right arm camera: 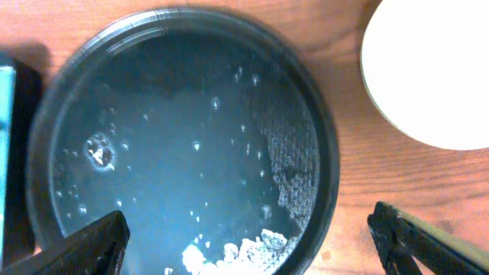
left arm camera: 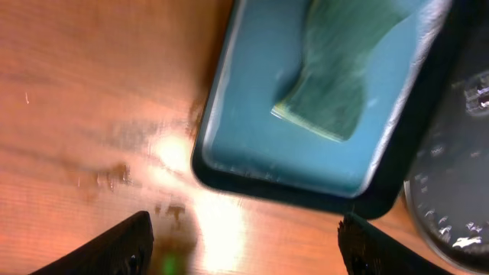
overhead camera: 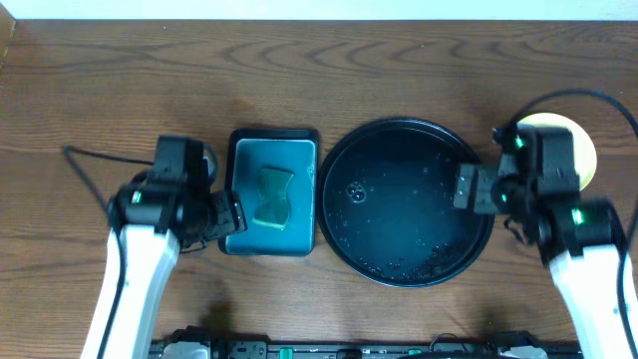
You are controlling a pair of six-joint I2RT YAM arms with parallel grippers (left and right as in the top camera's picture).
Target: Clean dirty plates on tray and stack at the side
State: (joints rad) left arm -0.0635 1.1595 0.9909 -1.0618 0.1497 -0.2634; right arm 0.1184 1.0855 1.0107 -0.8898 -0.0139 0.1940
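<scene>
Overhead: wooden table [overhead camera: 319, 70] with two containers side by side at centre and almost touching.

Container 1: small rectangular teal tray [overhead camera: 245, 160], dark outer rim, to the left.
- Contents: one waisted green sponge [overhead camera: 273, 196], lying flat near the middle.
- In the left wrist view the sponge [left arm camera: 336, 76] shows a thin yellow edge on its underside, and the teal tray [left arm camera: 252, 130] floor around it is bare.

Container 2: large round black tray [overhead camera: 339, 239] with a raised rim, centre.
- Contents: a wet film, scattered water droplets [right arm camera: 99, 151] and white foam [right arm camera: 237, 250] clumped along the near edge.
- A patch of textured floor shows on the right in the right wrist view.

The plates [overhead camera: 583, 155] sit on the table right of the round black tray, outside its rim and partly under the right arm.
- A yellow edge is visible from overhead.
- The right wrist view shows a pale, unmarked top face [right arm camera: 435, 69].
- The number in the stack cannot be told.

Left gripper [overhead camera: 231, 214]: fingers wide apart, holding nothing. It is over bare wood at the teal tray's near left corner [left arm camera: 244, 221].

Right gripper [overhead camera: 466, 187]: fingers fully apart, holding nothing. It is over the right part of the round black tray [right arm camera: 248, 229].
</scene>
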